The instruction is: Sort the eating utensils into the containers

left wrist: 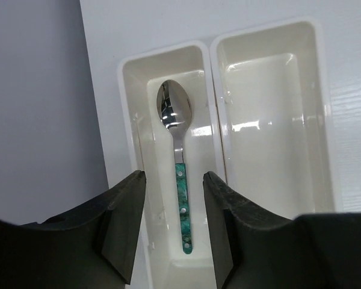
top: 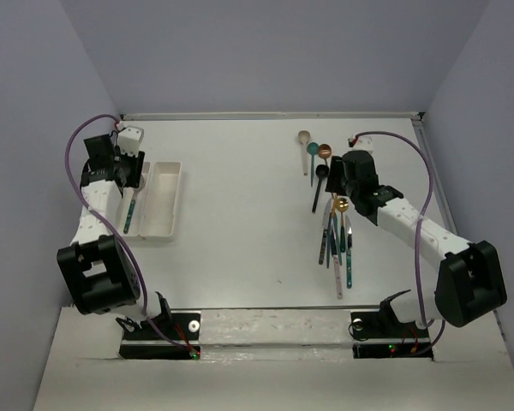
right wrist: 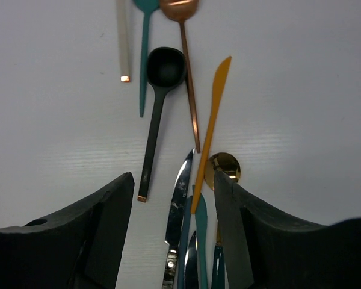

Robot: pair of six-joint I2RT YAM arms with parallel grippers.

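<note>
Left gripper (left wrist: 173, 192): jaws apart, empty, over the left tray (left wrist: 138, 108) by the table's (top: 240, 197) left edge.
Spoon (left wrist: 175, 114): lies free inside that tray, seemingly sorted.
Right gripper (right wrist: 174, 186): your jaws stand wide, well above the right-edge pile (top: 336, 235).

No writing, label, brand, number or sign can be read in any view. The trays (left wrist: 215, 108), the spoon (left wrist: 182, 198) lying in the left tray, and the loose utensils (right wrist: 164, 66) show only plain, unmarked surfaces.

white trays (left wrist: 268, 30), teal-marbled spoon (left wrist: 181, 198), blk spoon (right wrist: 157, 102)
</note>
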